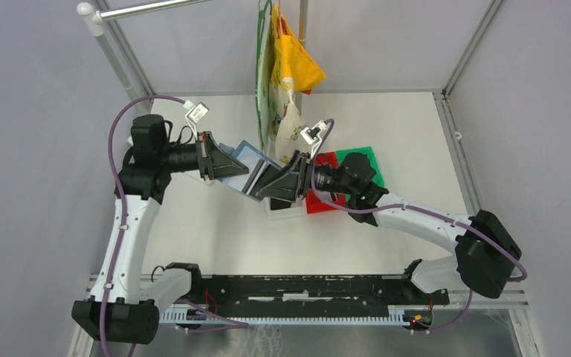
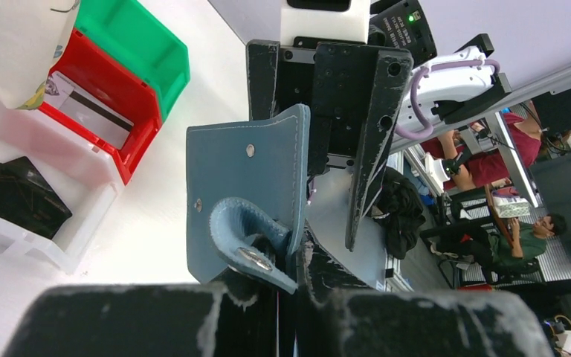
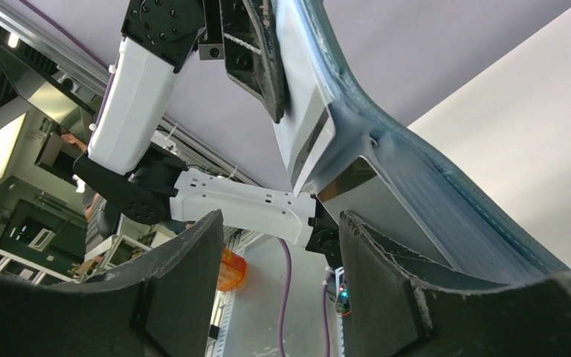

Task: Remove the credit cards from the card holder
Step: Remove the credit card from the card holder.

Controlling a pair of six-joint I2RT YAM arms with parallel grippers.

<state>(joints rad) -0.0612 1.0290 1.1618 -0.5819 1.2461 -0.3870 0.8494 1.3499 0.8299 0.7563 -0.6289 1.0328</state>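
So, mid-extraction: the left gripper (image 1: 221, 162) is clamped on the card holder (image 2: 245, 178), holding it off the table. The right gripper (image 3: 281, 219) is open just below a pale credit card (image 3: 302, 126) poking out. Next move, I'd guess: pinch that card edge and pull straight.

From above, the left claw (image 1: 229, 164) and right claw (image 1: 259, 189) cover only parts of the wallet (image 1: 247, 155). We cannot tell whether the right claw touches the pale card (image 3: 301, 111) ahead.

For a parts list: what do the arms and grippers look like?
The left arm and right arm have white links, black joints and a purple cable along each. The left gripper and right gripper are black, with wedge-shaped fingers scuffed white.
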